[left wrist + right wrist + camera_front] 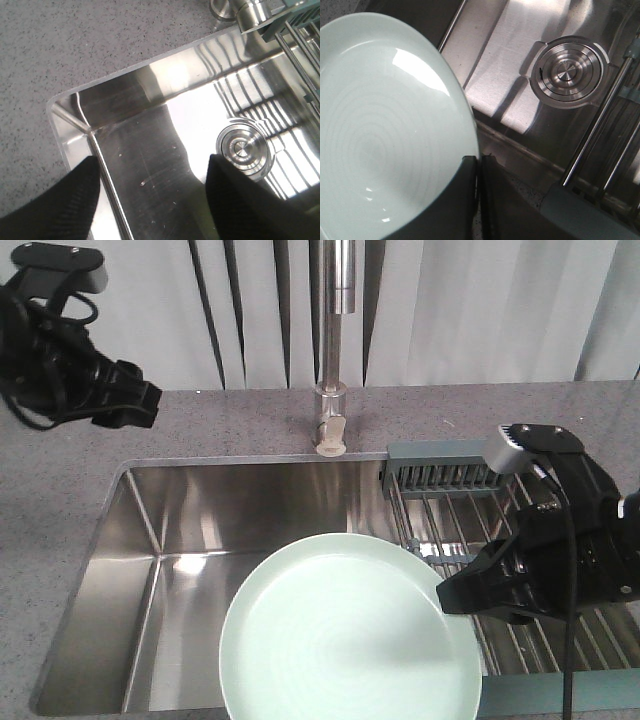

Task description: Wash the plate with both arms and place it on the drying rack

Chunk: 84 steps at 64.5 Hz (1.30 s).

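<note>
Reaching in over the drying rack point(450, 478), the right gripper point(452, 595) pinches the plate point(340, 640) by its right rim above the sink point(160, 530); the left gripper point(135, 405) hangs spread and empty near the sink's back-left corner.

Front view: plate point(345, 640) near edge cut off at frame bottom, over sink point(150, 540). Right of sink, drying rack point(440, 477) partly behind right arm point(580, 540).

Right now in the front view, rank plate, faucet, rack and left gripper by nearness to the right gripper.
1. Plate, held in the right gripper.
2. Rack, just behind it.
3. Faucet, back centre.
4. Left gripper, far left.
</note>
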### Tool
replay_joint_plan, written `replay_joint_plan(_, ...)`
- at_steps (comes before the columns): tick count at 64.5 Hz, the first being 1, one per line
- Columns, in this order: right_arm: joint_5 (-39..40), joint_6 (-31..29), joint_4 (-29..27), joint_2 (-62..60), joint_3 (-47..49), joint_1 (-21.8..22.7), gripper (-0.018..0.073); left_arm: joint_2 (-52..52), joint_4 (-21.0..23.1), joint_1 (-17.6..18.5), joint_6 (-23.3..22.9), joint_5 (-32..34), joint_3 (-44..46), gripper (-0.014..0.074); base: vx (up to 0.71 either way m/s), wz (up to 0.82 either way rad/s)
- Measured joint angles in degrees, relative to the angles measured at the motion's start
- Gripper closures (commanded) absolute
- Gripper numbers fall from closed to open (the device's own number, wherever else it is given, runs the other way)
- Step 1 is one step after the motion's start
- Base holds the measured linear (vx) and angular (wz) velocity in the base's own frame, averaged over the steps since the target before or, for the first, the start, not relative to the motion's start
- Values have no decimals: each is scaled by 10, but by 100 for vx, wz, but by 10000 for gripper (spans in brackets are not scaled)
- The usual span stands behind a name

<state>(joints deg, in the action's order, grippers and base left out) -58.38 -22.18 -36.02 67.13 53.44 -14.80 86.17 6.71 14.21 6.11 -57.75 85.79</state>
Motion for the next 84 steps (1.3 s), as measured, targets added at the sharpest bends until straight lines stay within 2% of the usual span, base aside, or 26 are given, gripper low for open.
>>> replay_joint_plan(14, 0, 0, 0, 0, 0, 0, 564, -140, -6, 0, -40, 59, -159, 162, 0, 0)
replay_joint_plan(27, 0, 0, 0, 0, 0, 0, 564, -248, -9, 0, -73, 81, -262, 162, 0, 0)
replay_joint_plan(39, 0, 0, 0, 0, 0, 0, 564, -338, -30, 0, -112, 93, -341, 162, 0, 0)
replay_joint_plan(57, 0, 0, 0, 0, 0, 0, 564, -430, -35, 0, -125, 92, -393, 162, 0, 0)
replay_joint_plan(84, 0, 0, 0, 0, 0, 0, 564, -439, -35, 0, -126, 92, -396, 162, 0, 0)
